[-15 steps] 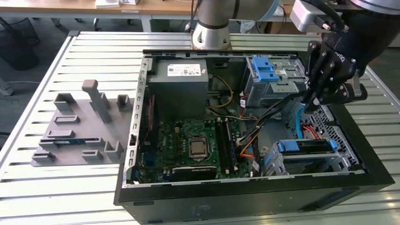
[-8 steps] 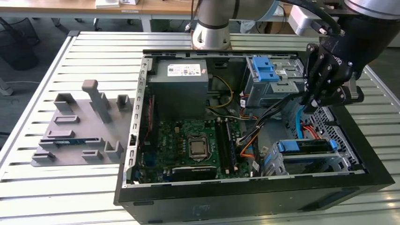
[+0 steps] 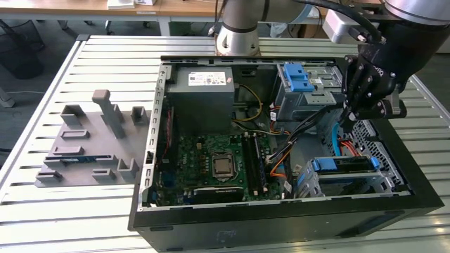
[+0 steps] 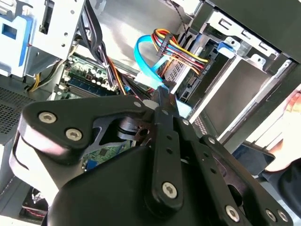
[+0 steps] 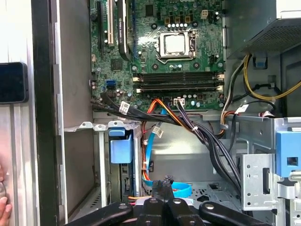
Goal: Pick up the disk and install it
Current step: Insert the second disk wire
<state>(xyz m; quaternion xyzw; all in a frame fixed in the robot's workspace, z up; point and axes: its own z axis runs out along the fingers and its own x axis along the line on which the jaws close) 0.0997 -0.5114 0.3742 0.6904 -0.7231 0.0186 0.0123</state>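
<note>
Disk point(image 3: 342, 164) half-hidden in drive cage point(image 3: 383, 182).

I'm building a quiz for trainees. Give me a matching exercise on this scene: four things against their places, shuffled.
Things:
1 gripper
2 grey power box
3 grey stand
4 green circuit board

Places:
a on the table, outside the case
b flat on the case's floor
c over the case's side at the exterior view's right
d in the case's far corner

Pairs: 1-c, 2-d, 3-a, 4-b
</note>
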